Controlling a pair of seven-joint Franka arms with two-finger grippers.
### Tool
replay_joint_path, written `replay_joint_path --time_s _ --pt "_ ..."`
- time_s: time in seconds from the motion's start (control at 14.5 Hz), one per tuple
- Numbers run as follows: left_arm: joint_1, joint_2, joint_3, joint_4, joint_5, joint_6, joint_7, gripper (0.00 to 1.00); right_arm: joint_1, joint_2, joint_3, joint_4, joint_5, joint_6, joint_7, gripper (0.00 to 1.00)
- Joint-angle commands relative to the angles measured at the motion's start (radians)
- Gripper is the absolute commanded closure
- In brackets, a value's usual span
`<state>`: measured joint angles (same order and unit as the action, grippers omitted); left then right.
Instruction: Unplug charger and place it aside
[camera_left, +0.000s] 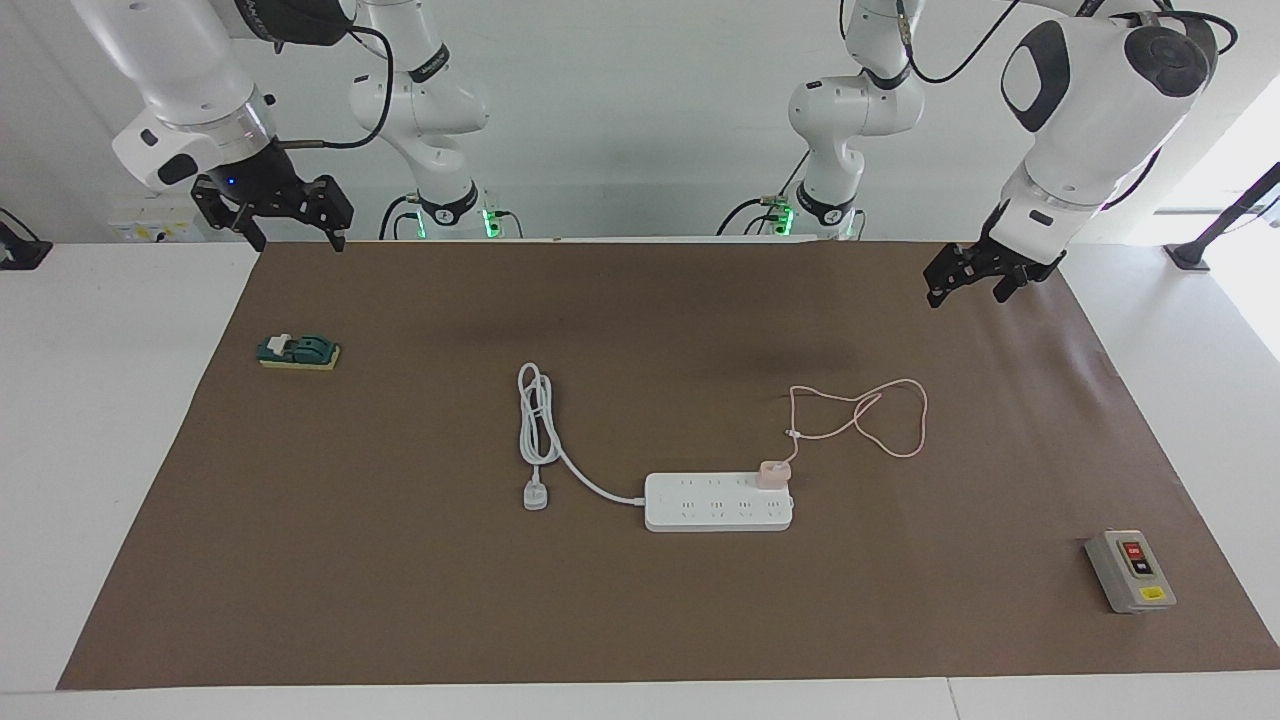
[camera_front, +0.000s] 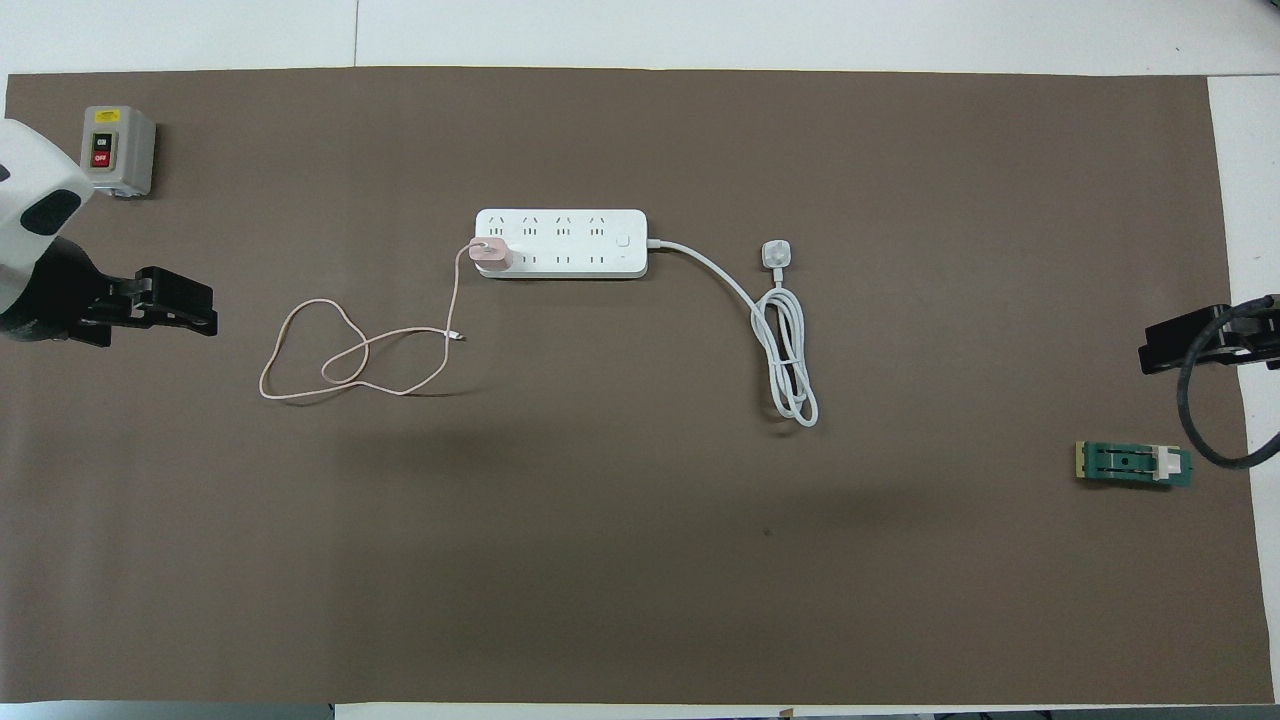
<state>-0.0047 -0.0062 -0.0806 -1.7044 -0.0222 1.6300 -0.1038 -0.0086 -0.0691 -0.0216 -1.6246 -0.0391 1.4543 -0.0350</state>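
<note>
One charger (camera_left: 773, 474), one power strip (camera_left: 718, 502)

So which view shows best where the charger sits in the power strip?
The overhead view: the charger sits in the power strip's end socket toward the left arm's end, in the row nearer the robots. The facing view shows the charger standing up from the strip, but the sockets look foreshortened.

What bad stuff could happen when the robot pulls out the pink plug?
The charger sits at one end of the power strip, which lies loose on the table, so a pull might lift or drag the strip too. Its thin cable lies in loops nearer the robots and could snag the left gripper, now hanging open above the table.
</note>
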Motion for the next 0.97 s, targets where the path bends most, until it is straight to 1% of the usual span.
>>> replay_joint_path --time_s 0.0,0.14,0.21,0.34,0.55,0.62,0.69,0.76,0.9 --pt "-0.012 0.012 0.008 0.014 0.007 -0.002 -0.011 0.00 -0.021 -0.023 0.011 -0.024 -0.004 0.000 -0.025 0.00" --pt "-0.012 0.012 0.008 0.014 0.007 0.001 -0.023 0.00 -0.022 -0.021 0.011 -0.023 -0.004 0.006 -0.023 0.00" --pt "-0.012 0.023 0.008 0.015 0.007 0.002 -0.086 0.00 -0.022 -0.021 0.011 -0.023 -0.004 0.002 -0.025 0.00" --pt "-0.052 0.073 0.007 0.046 0.021 0.004 -0.329 0.00 -0.022 -0.023 0.009 -0.023 -0.004 0.001 -0.034 0.00" --pt "-0.090 0.170 0.005 0.149 0.016 0.002 -0.538 0.00 -0.010 -0.026 0.011 -0.034 -0.002 0.006 -0.019 0.00" --pt "-0.107 0.193 0.005 0.158 0.013 0.008 -0.711 0.00 -0.008 -0.024 0.012 -0.047 0.001 0.011 0.015 0.00" --pt "-0.129 0.221 0.002 0.164 0.011 0.057 -0.878 0.00 -0.007 -0.023 0.012 -0.070 0.037 0.020 0.077 0.00" --pt "-0.147 0.236 0.004 0.164 0.010 0.126 -1.033 0.00 0.008 -0.018 0.012 -0.093 0.079 0.041 0.158 0.00" --pt "-0.173 0.279 0.002 0.166 0.010 0.249 -1.311 0.00 0.060 -0.015 0.012 -0.148 0.116 0.086 0.303 0.00"
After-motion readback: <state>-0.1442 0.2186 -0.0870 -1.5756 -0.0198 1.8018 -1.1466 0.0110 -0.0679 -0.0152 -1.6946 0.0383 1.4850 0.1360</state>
